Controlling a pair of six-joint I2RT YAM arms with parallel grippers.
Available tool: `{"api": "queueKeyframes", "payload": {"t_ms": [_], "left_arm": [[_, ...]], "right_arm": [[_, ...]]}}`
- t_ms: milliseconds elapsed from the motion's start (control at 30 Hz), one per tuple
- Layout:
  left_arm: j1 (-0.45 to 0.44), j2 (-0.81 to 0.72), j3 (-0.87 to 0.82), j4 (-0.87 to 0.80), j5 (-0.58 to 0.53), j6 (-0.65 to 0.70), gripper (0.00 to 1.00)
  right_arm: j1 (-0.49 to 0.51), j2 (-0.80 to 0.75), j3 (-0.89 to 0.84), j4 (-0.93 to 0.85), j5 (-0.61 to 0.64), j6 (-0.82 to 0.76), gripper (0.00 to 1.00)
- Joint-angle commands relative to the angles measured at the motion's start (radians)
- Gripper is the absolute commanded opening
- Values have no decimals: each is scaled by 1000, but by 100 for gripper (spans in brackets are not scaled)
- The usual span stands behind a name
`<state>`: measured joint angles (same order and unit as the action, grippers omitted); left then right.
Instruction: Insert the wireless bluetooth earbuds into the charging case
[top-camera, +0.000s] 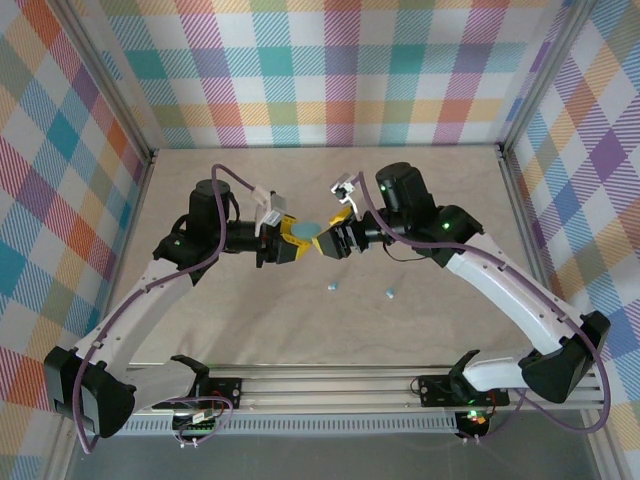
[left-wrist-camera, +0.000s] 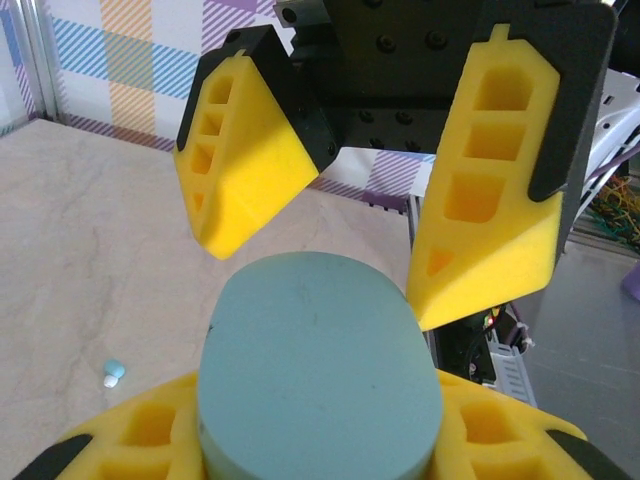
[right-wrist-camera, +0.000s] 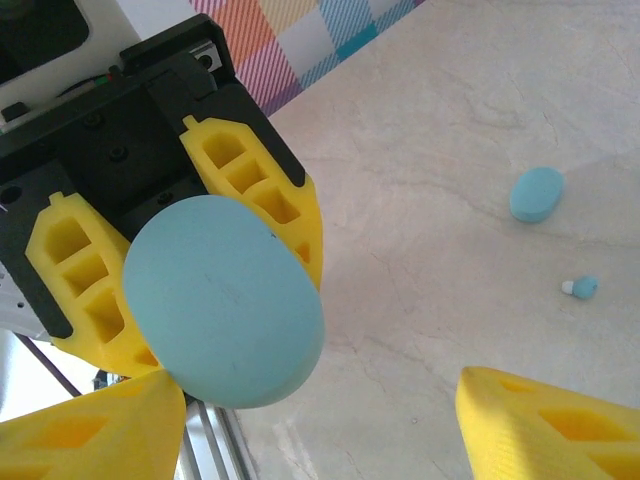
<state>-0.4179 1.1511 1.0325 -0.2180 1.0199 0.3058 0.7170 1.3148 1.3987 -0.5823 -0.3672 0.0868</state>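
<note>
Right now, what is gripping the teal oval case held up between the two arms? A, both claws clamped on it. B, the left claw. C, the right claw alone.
B: the left claw has its yellow fingers pressed on both sides of the teal oval case, while the right claw is spread wide open in front of it.

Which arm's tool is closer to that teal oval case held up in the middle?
Left. The left tool grips the case; the right tool faces it, open, close by.
</note>
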Motion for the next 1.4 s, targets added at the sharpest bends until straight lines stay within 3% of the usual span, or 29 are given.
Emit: {"api": "queueKeyframes", "payload": {"t_ms": [0, 300, 433, 667, 1133, 1233, 1367], "left_arm": [[-32, -26, 1, 11, 160, 19, 0], [-33, -6, 7, 9, 166, 18, 0], [-33, -1, 22, -15, 163, 38, 0], [-30, 22, 81, -140, 175, 114, 0], [-30, 76, 143, -161, 158, 95, 0], [-30, 71, 138, -157, 151, 95, 0], [-30, 65, 133, -150, 151, 95, 0]], "right_arm": [[-69, 16, 27, 68, 162, 57, 70], [-100, 20, 8, 111, 70, 101, 70], [-100, 6, -27, 164, -70, 49, 71], [-100, -153, -211, 367, -268, -5, 75], [-28, -83, -162, 283, -275, -51, 74], [-18, -56, -139, 273, -283, -56, 70], [-12, -29, -116, 238, -273, -75, 51]]}}
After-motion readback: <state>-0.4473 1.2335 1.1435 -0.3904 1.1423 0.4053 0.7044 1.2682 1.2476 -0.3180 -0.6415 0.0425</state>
